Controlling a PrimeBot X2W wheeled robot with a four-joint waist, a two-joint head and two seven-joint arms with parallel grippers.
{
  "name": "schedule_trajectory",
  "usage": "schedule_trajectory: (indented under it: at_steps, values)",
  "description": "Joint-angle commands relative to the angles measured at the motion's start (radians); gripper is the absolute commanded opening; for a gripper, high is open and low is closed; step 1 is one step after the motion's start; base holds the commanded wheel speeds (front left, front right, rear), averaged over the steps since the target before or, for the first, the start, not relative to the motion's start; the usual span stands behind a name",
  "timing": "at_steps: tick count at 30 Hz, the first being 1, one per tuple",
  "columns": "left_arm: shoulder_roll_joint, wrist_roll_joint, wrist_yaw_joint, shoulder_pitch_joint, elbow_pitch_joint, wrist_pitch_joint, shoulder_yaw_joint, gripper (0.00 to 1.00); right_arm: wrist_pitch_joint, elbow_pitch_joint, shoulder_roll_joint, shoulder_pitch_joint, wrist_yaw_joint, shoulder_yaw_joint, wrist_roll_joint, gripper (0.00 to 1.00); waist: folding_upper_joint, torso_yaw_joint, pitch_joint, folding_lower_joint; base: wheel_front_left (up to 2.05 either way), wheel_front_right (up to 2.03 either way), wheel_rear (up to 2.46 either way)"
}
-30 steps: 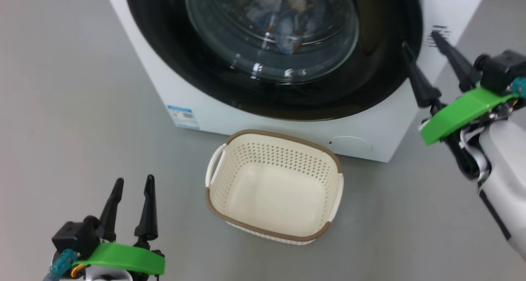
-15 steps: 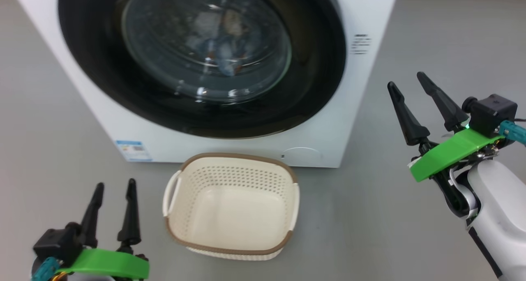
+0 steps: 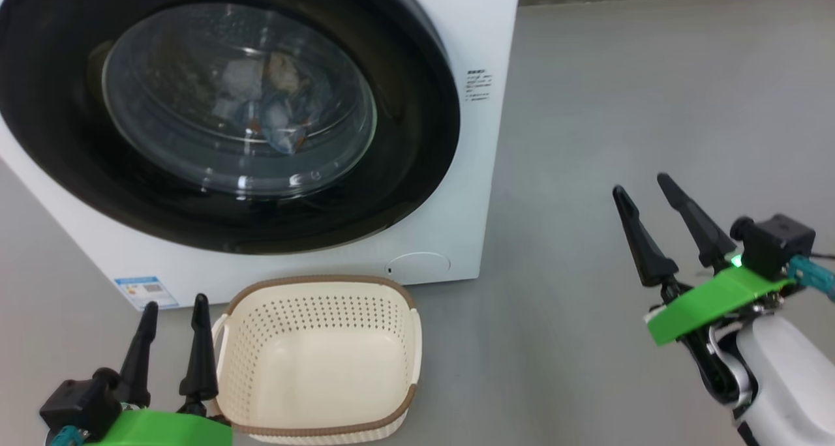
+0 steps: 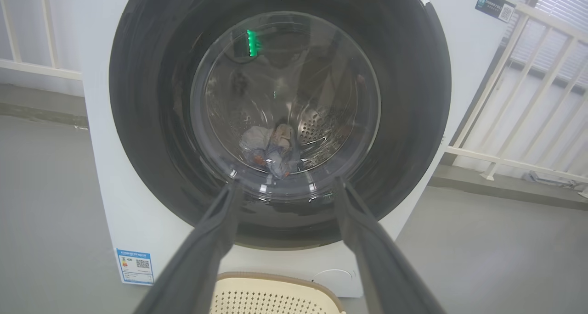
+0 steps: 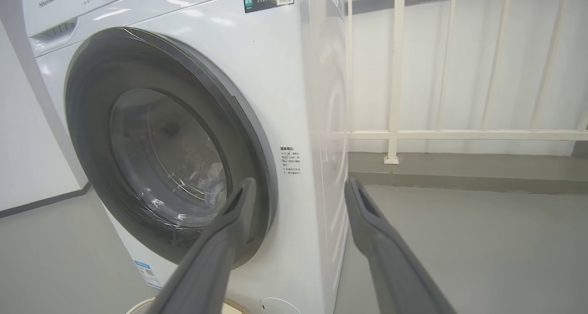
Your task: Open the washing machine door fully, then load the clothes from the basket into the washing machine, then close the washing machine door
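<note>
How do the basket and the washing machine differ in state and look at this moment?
The basket is empty; the washing machine holds the clothes. The basket is open-topped; the washing machine's door is shut. The basket is small, cream, brown-rimmed; the washing machine is big and white. Both stand on the floor.

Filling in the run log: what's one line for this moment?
door shut | clothes in washer | basket empty | left gripper open, free | right gripper open, free
</note>
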Motion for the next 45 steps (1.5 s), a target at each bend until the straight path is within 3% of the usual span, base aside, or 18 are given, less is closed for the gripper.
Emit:
schedule_trajectory:
  at_steps: [1, 17, 45]
  values:
    - [0.019, -0.009, -0.007, -0.009, -0.035, -0.004, 0.034, 1.00, -0.005, -0.031, 0.003, 0.022, -0.007, -0.005, -0.015, 1.00, 0.0000, -0.017, -0.017, 0.0000, 0.00, 0.00, 0.00]
    - [0.039, -0.003, 0.015, 0.016, -0.073, 0.010, 0.023, 1.00, -0.005, -0.057, 0.029, 0.127, -0.007, -0.079, -0.042, 1.00, 0.0000, -0.024, -0.028, 0.0000, 0.00, 0.00, 0.00]
    - [0.045, -0.017, 0.035, 0.021, -0.089, 0.008, 0.010, 1.00, -0.005, -0.046, 0.043, 0.135, -0.007, -0.084, -0.051, 1.00, 0.0000, -0.017, -0.026, 0.0000, 0.00, 0.00, 0.00]
